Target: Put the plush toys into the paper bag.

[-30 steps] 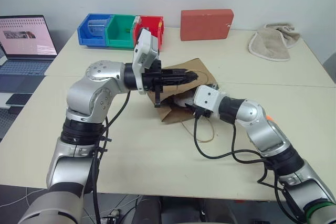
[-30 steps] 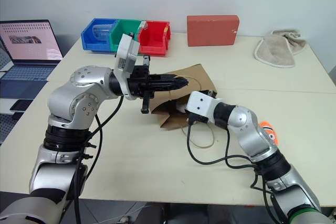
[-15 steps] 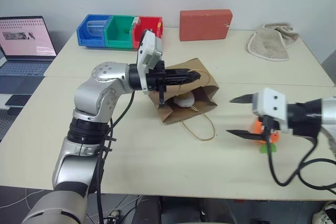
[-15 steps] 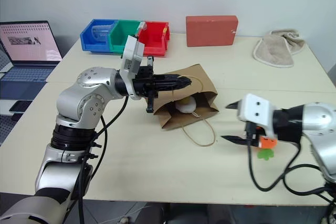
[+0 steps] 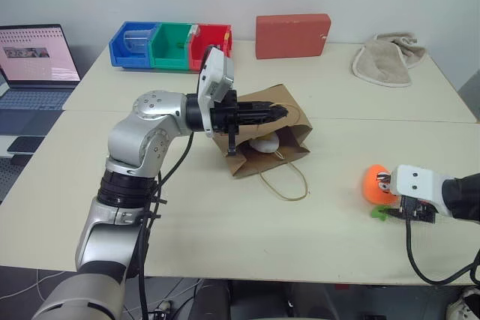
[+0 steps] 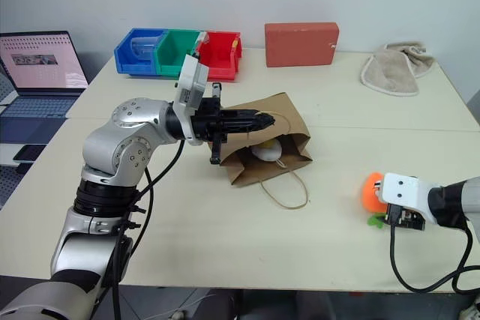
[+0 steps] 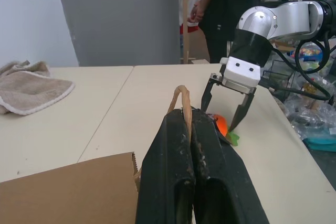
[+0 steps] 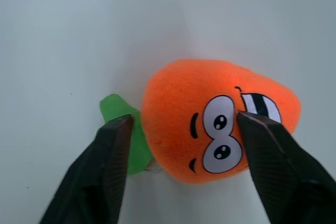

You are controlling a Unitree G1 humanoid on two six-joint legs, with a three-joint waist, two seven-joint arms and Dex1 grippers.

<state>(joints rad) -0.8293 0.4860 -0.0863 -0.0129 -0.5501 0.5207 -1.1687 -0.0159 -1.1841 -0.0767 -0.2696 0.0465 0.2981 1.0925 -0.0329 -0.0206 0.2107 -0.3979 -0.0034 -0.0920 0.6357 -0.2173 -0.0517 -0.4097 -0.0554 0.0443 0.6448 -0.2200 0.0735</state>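
Note:
The brown paper bag (image 5: pixel 255 161) lies on its side mid-table with its mouth toward me. My left gripper (image 5: pixel 281 114) is shut on its upper loop handle (image 7: pixel 181 95) and holds the mouth up. A white egg-shaped plush toy (image 5: pixel 264 142) rests inside the bag. An orange carrot plush toy (image 5: pixel 375 183) with cartoon eyes and a green leaf lies on the table at the right. My right gripper (image 8: pixel 185 123) is open and points down over it, one finger (image 8: pixel 113 150) by the leaf and the other by its eyes.
Blue, green and red bins (image 5: pixel 171 44), a red rectangular box (image 5: pixel 292 35) and a beige cloth (image 5: pixel 386 58) line the far edge. A laptop (image 5: pixel 34 54) sits on the left. The bag's second handle (image 5: pixel 289 185) loops over the table. A person (image 7: pixel 231 3) stands beyond the table's right end.
My right arm has pulled out of the bag, swung right and come down over the orange toy, its fingers narrowing around it. The white toy stays in the bag; my left gripper has held still.

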